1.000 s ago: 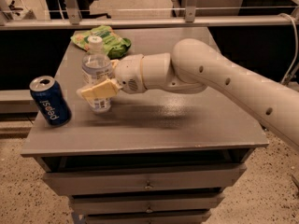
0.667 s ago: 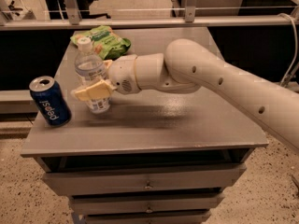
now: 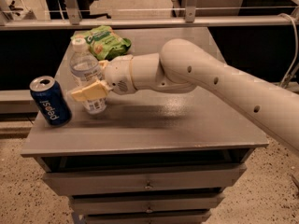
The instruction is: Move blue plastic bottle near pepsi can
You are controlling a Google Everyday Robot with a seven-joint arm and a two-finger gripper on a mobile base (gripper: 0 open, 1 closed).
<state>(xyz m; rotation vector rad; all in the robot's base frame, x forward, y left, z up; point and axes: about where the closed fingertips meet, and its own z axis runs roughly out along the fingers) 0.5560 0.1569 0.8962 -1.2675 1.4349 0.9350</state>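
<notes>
Nearest the camera: the front edge of the grey table [image 3: 187, 120] is running above a stack of drawers [image 3: 148, 185].

The pepsi can [image 3: 50, 101] is standing close to the front-left corner, leaning slightly, with its lettering facing the camera. The left edge is lying just beyond it, so there is little room on that side.

Just behind and right of the can, the blue plastic bottle [image 3: 87, 73] is standing with its long axis near vertical and its cap up. The gripper [image 3: 89, 85] is clenching the bottle's lower body. One beige finger is crossing in front of the label and the other is showing behind it. The arm [image 3: 224, 83] is reaching in from the right. I cannot tell whether the bottle's base is resting on the table or hanging just above it.

Key relation: the can is lying to the left of the held bottle and slightly toward the front edge. The gap is narrow and nothing is standing in it.

Judgement: only a short leftward shift is remaining. The risk is the near finger or the bottle knocking the leaning can toward the edge.

Farther back, a green snack bag [image 3: 105, 41] is lying just behind the bottle's cap. A metal rail [image 3: 187, 21] is running behind the table.
</notes>
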